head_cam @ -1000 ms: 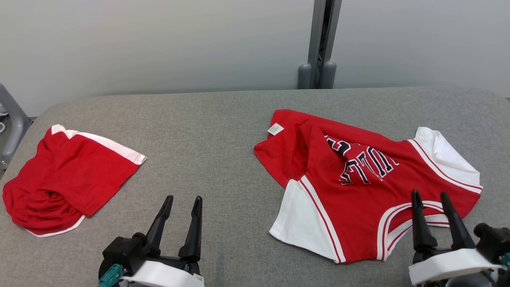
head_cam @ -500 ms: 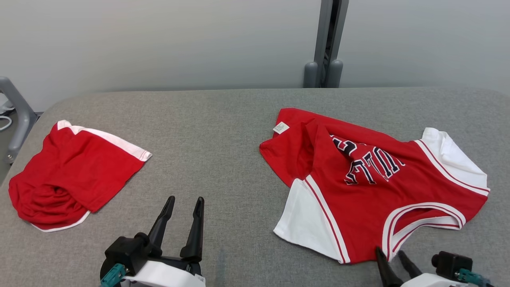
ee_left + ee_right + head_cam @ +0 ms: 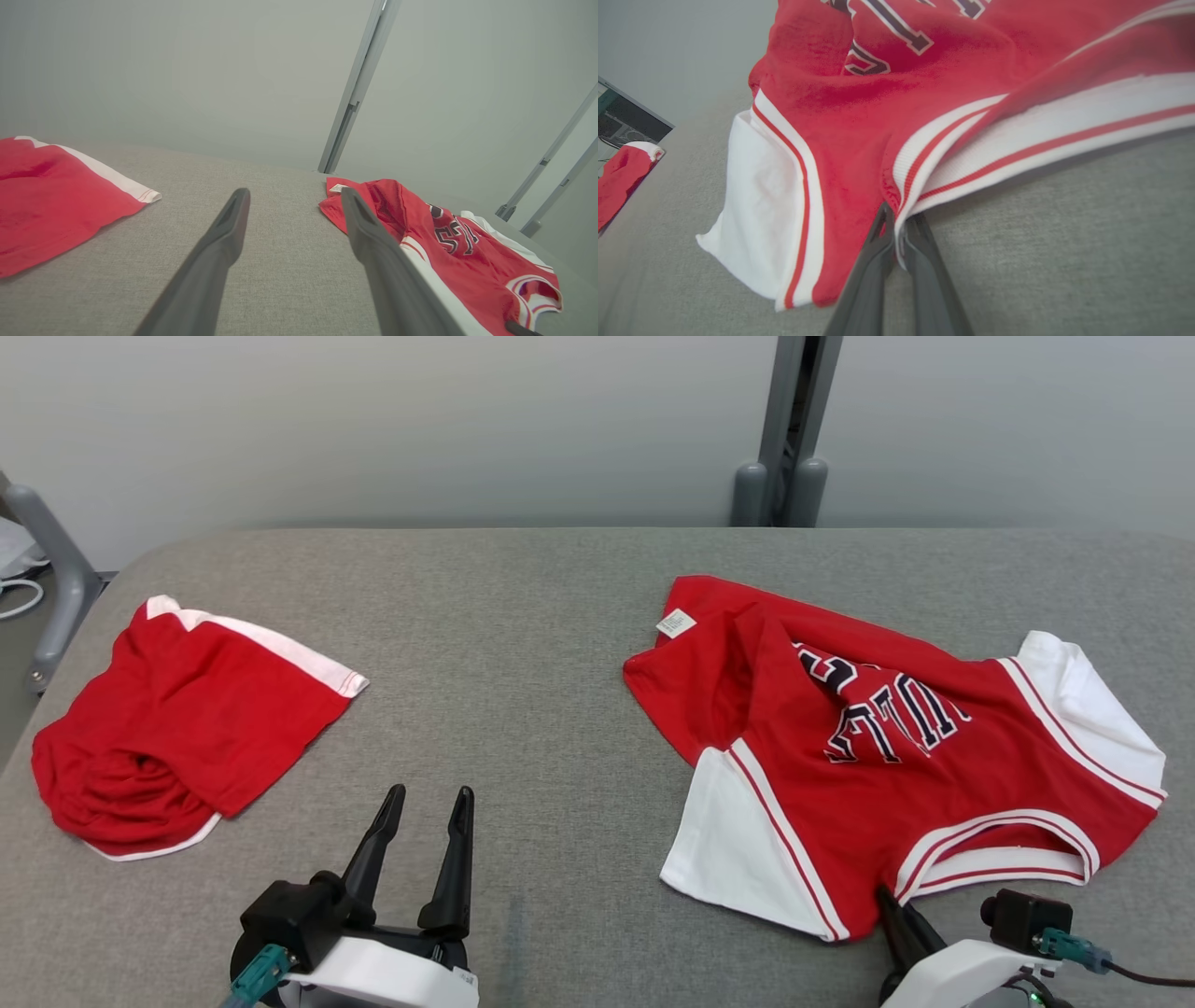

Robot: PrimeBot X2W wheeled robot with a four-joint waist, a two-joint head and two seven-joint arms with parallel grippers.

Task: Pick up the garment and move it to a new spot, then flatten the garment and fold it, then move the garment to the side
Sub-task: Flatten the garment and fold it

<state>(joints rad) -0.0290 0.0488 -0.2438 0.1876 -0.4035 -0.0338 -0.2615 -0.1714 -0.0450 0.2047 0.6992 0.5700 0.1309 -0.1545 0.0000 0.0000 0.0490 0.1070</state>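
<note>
The garment (image 3: 887,756) is a red jersey with white side panels and dark lettering, lying rumpled on the right half of the grey padded table (image 3: 523,644). My right gripper (image 3: 887,896) is at the jersey's near edge, shut on the white and red striped trim. In the right wrist view that trim is pinched between the two fingers of the right gripper (image 3: 896,217), and the garment (image 3: 859,116) spreads away above them. My left gripper (image 3: 429,793) stands open over bare table at the lower left, holding nothing. The left wrist view shows the left gripper (image 3: 294,191) with the garment (image 3: 448,238) off to its right.
A second red piece with a white band (image 3: 177,728) lies bunched at the table's left end, also seen as the red piece (image 3: 46,196). A grey post (image 3: 789,429) rises behind the far edge. A grey metal frame (image 3: 47,569) stands off the left end.
My right gripper pulled back from over the jersey to its near edge and shut on the striped trim. The head camera shifted slightly. The left gripper stayed put.
</note>
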